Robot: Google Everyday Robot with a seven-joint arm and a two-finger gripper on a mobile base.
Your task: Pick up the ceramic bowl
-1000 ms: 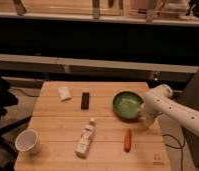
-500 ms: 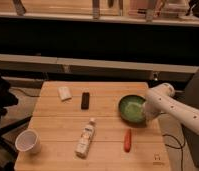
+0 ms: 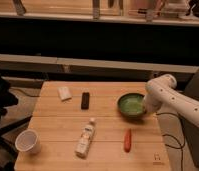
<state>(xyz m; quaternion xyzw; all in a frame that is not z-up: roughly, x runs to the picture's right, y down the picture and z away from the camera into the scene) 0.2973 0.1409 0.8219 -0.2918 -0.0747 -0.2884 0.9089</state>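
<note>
Green and shiny, the ceramic bowl (image 3: pixel 131 105) is held just above the right part of the wooden table (image 3: pixel 53 125), close to the right edge. The gripper (image 3: pixel 144 111) is tucked down at the bowl's right rim, at the end of the white arm (image 3: pixel 175 97). The bowl is held by it at the rim.

A few things could go wrong from here. The bowl looks smooth and glossy, so it could slip if only a thin bit of the rim is pinched. It could tip as it is lifted by one side, since all its weight would hang from that side.

An orange carrot-like thing (image 3: pixel 127 140) lies near the bowl, in front of it. A white bottle (image 3: pixel 85 138), a black bar (image 3: pixel 85 100), a white sponge (image 3: pixel 65 93) and a paper cup (image 3: pixel 28 141) are set well apart from it, so they are not likely to be hit.
</note>
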